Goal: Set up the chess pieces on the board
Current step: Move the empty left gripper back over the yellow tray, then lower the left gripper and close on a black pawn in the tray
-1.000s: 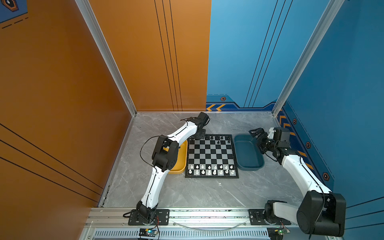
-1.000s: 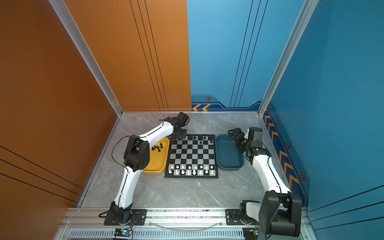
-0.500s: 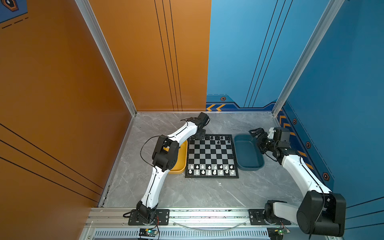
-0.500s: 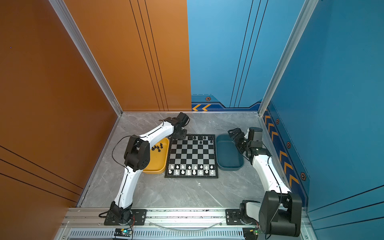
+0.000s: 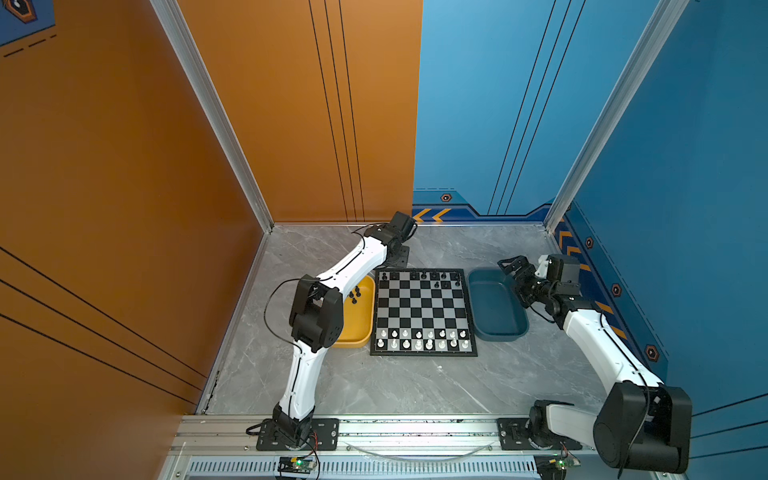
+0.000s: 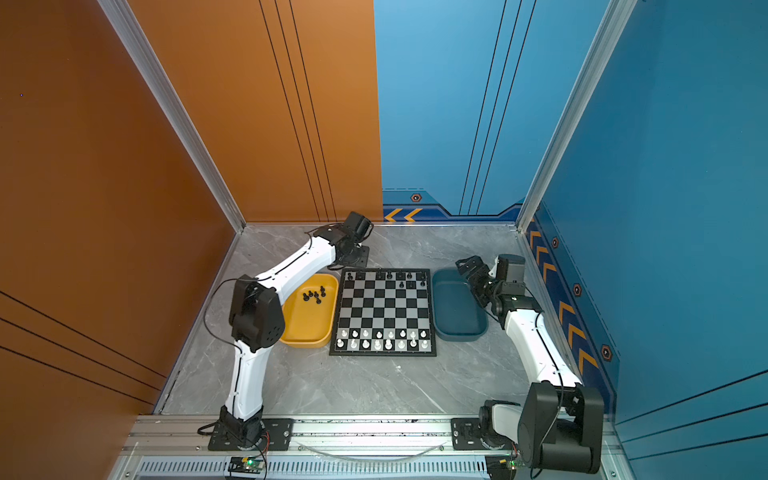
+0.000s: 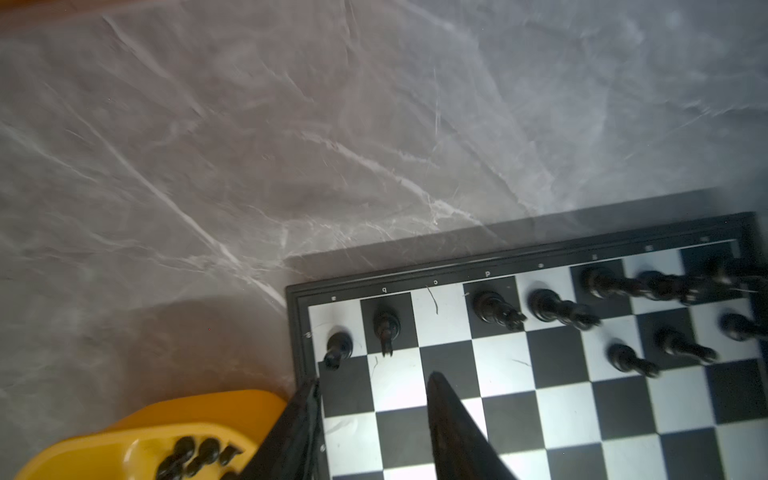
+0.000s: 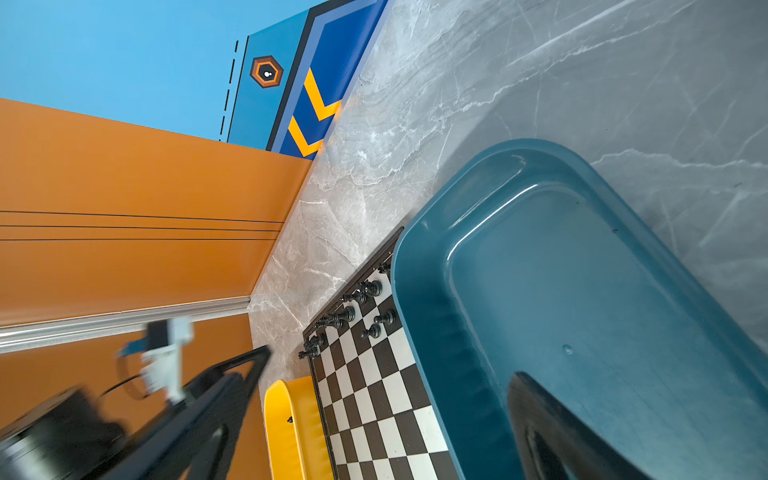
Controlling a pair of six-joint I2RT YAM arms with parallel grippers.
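Left arm entry. My left gripper (image 7: 374, 378) is rising quickly from a corner of the board. Its two dark tapered fingers (image 7: 449, 415) are standing spread, with only bare checks between them. I judge I am keeping the gap wide so the pads clear the pieces ahead.

Just beyond the fingertips, a tiny glossy black plastic knight (image 7: 386, 326) is standing upright on its square, free of both fingers. Just beside it, a black plastic rook (image 7: 338, 347) is occupying the corner square. On the knight's other side one back-row square is showing bare. Past that, more black chessmen (image 7: 552, 307) are lining the row, blurred, with three black pawns (image 7: 627, 357) standing one row nearer my fingers.

The square flat board (image 7: 457, 272) of black and silver-grey checks, thinly framed in black, is lying on the grey marbled tabletop (image 7: 291, 124). Behind my outer finger, a yellow oval plastic tray (image 7: 199, 409) is sitting near the board's edge. It is holding a handful of loose black pieces (image 7: 195, 455), probably placed there for a short carry. I cannot tell whether tray and board are touching.

Well apart from my fingers, white plastic chessmen (image 5: 422, 338) are filling two rows at the opposite edge. My right gripper (image 8: 390, 362) is hovering spread and empty over the dark blue oval plastic tray (image 8: 602, 291), which is holding nothing. I judge it is parking clear of my reach.

Judgement: the black side is roughly half set. The bare square is calling for a piece from the yellow tray. Risk: clipping the knight while lifting away.
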